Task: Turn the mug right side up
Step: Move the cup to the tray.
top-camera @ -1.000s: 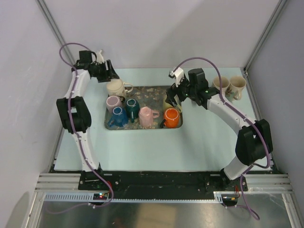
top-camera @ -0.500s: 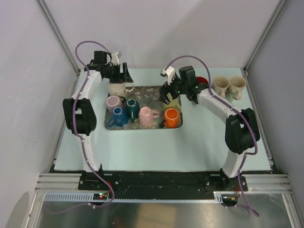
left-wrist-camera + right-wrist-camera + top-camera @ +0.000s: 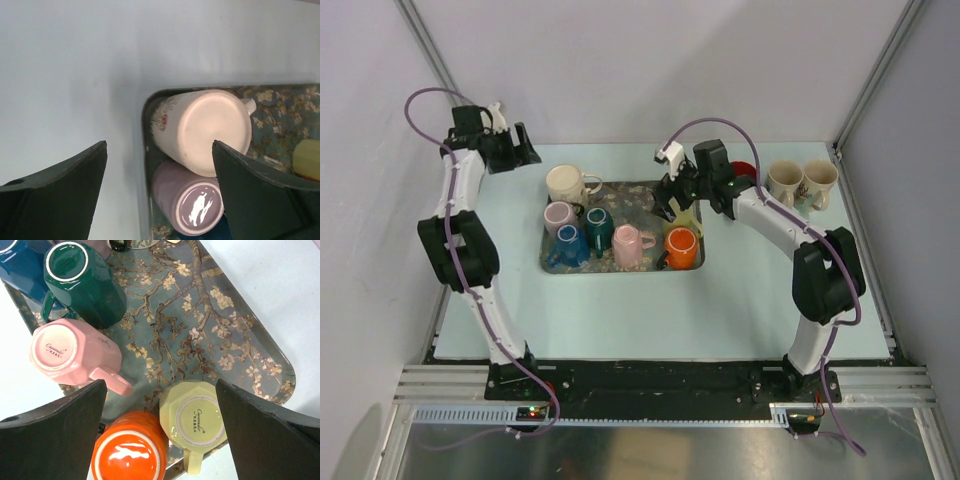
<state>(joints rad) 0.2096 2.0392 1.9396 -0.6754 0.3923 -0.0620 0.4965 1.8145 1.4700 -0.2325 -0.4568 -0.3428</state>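
Though blurred, cursive script (image 3: 55,351) on upturned pink mug (image 3: 80,357) base

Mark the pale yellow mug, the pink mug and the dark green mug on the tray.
pale yellow mug (image 3: 198,420), right wrist view, on its upturned base.
pink mug (image 3: 53,346), right wrist view, on its upturned base.
dark green mug (image 3: 66,261), right wrist view, on its upturned base.

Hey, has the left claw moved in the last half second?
Yes. The left claw has pulled back leftward, from above the cream mug to beyond the tray's left edge.
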